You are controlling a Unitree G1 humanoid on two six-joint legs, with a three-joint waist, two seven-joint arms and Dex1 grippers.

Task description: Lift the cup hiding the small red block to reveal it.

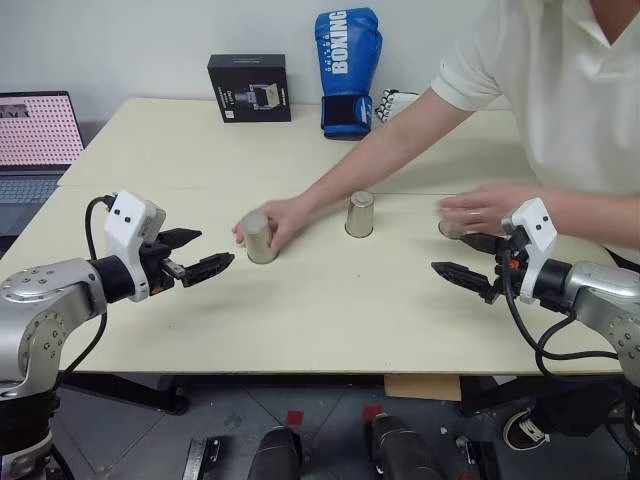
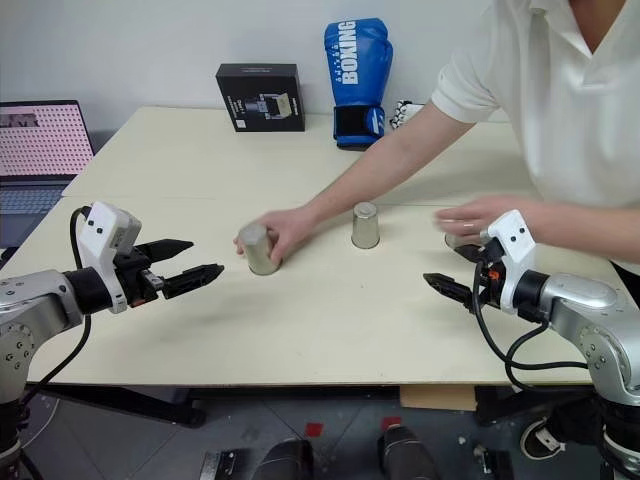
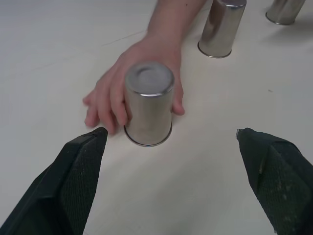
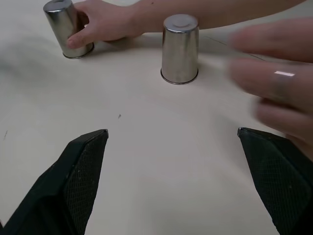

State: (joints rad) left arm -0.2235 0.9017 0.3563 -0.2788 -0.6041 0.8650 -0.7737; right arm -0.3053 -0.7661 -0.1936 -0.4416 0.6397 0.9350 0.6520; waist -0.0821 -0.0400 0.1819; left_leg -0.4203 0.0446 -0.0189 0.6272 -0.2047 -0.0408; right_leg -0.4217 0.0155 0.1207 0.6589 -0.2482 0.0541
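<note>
Cups of plain shiny steel, three alike and all upside down, stand in a row across the pale tabletop [image 1: 330,300] in the left eye view; a person in a cream shirt reaches over from the far side, one hand [image 1: 283,219] wrapped behind the left steel cup [image 1: 259,238], the other hand [image 1: 484,207] blurred over the right steel cup [image 1: 452,228], while the middle steel cup [image 1: 360,214] stands untouched between them; which cup hides the red block cannot be told; the left pincer [image 1: 205,252] hangs well above the tabletop near the left cup, its black fingers apart and holding nothing; the right pincer [image 1: 462,256] hangs near the right cup, fingers likewise apart and empty; at the far edge stand a black box [image 1: 249,88] and a blue boxing glove [image 1: 347,70], and an open laptop [image 1: 36,140] sits off to the left.

The right eye view gives the same layout.

In the left wrist view the left cup stands close ahead between the spread black fingers [image 3: 78,171], the person's fingers curled behind it; the other two cups stand beyond.

In the right wrist view the middle cup stands ahead between wide-spread fingers [image 4: 83,171], the blurred hand beside it.
</note>
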